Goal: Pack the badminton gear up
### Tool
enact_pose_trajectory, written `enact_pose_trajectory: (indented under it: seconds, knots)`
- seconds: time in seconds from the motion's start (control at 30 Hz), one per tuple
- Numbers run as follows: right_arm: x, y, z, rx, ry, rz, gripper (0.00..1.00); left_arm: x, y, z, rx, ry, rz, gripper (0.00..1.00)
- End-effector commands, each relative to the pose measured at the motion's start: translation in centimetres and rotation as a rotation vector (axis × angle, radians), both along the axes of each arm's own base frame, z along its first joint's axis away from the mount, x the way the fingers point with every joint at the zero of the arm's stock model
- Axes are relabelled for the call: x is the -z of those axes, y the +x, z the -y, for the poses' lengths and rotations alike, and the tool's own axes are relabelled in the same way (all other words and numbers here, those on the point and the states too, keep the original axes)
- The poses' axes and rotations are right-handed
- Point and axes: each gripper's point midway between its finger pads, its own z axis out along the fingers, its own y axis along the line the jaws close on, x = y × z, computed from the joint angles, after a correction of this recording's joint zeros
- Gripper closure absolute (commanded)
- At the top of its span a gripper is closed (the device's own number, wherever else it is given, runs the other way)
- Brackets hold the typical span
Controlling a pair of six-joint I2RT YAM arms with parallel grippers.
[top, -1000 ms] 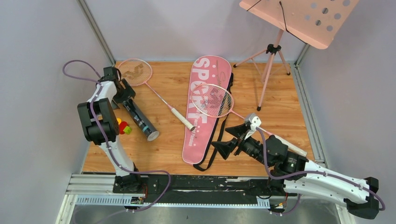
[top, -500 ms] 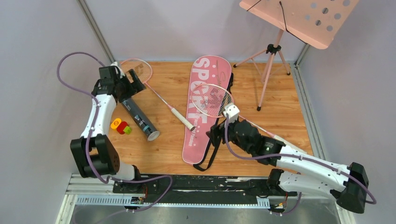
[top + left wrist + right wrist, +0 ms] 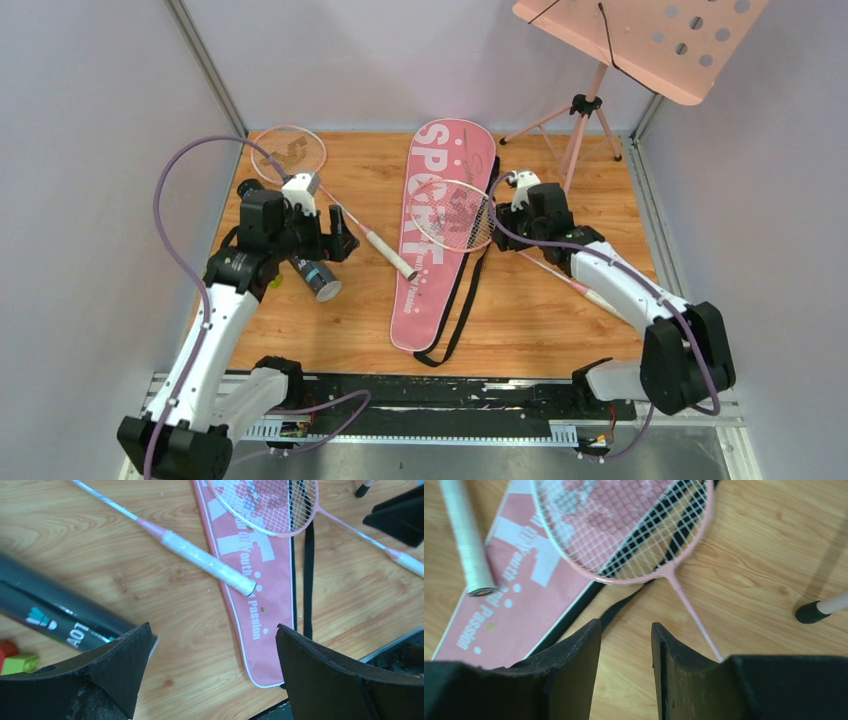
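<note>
The pink "SPORT" racket bag (image 3: pixel 440 240) lies lengthwise mid-table. One pink racket (image 3: pixel 455 215) rests with its head on the bag, and its shaft (image 3: pixel 694 615) runs past the outside of one finger of my right gripper (image 3: pixel 626 625). That gripper (image 3: pixel 503 222) hovers low by the head, jaws narrowly apart over bare wood. The other racket (image 3: pixel 290 155) lies at the back left, its white handle (image 3: pixel 210 565) reaching the bag. My left gripper (image 3: pixel 212 630) is wide open and holds nothing, above the wood between the black tube (image 3: pixel 50 615) and the bag's near end; it (image 3: pixel 340 243) sits by the tube (image 3: pixel 318 278).
A pink music stand (image 3: pixel 590 110) rises at the back right, one rubber foot (image 3: pixel 819 610) close to my right gripper. The bag's black strap (image 3: pixel 624 610) trails over the wood. A small red and green toy (image 3: pixel 12 657) lies left of the tube. Grey walls enclose the table.
The left arm swung from the back-left corner toward the middle, over the tube's near end. The right arm travelled from the front to the racket head on the bag, its jaws narrowing.
</note>
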Motion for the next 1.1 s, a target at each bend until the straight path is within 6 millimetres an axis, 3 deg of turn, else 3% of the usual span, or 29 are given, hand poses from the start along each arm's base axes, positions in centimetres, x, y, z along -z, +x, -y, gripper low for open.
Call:
enact_pose_trajectory:
  seconds: [0.0, 0.1, 0.2, 0.4, 0.9, 1.07]
  knots:
    - [0.3, 1.9, 0.8, -0.102, 0.019, -0.028, 0.58, 1.2, -1.6, -2.7, -0.051, 0.120, 0.060, 0.00]
    - [1.6, 2.8, 1.1, -0.146, 0.011, -0.068, 0.53, 0.7, -2.1, -2.7, -0.068, 0.093, 0.100, 0.00]
    - [3.8, 3.2, 1.2, -0.188, -0.008, -0.139, 0.51, -0.2, -2.5, -4.1, -0.133, 0.127, 0.146, 0.00]
    - [6.9, 5.2, 3.8, -0.162, -0.096, -0.223, 0.54, -1.2, -3.2, -4.8, -0.168, 0.127, 0.200, 0.00]
    - [10.4, 5.0, 4.0, -0.223, -0.116, -0.314, 0.59, -1.6, -3.4, -5.3, -0.197, 0.133, 0.221, 0.00]
    - [10.9, 5.9, 3.7, -0.232, -0.112, -0.302, 0.69, -1.6, -3.5, -5.4, -0.202, 0.131, 0.222, 0.00]
